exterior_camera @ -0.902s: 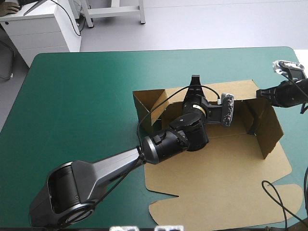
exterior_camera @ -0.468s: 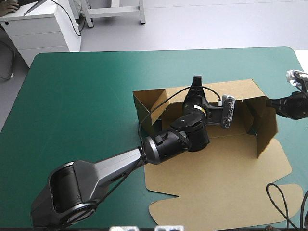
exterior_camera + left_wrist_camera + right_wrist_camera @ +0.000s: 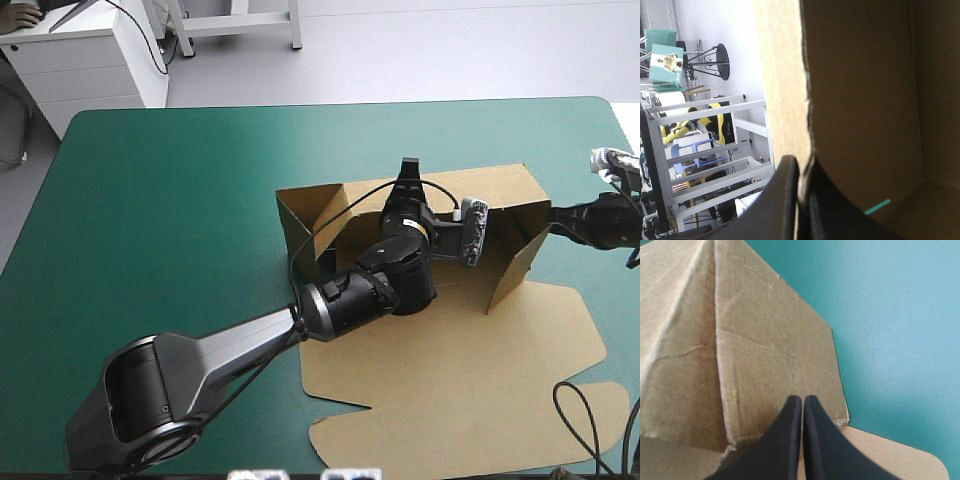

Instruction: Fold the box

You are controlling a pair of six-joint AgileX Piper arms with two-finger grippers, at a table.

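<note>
Bright even light; shadowed box interior

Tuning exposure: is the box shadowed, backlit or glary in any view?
Left wrist view: the box is backlit, its inner walls dark against the bright light behind. High view: even light, with only a soft shadow on the box beneath the left arm. Right wrist view: the outer wall is evenly lit, with no glare.

Raised box walls hem left tool; leftward open.
</note>
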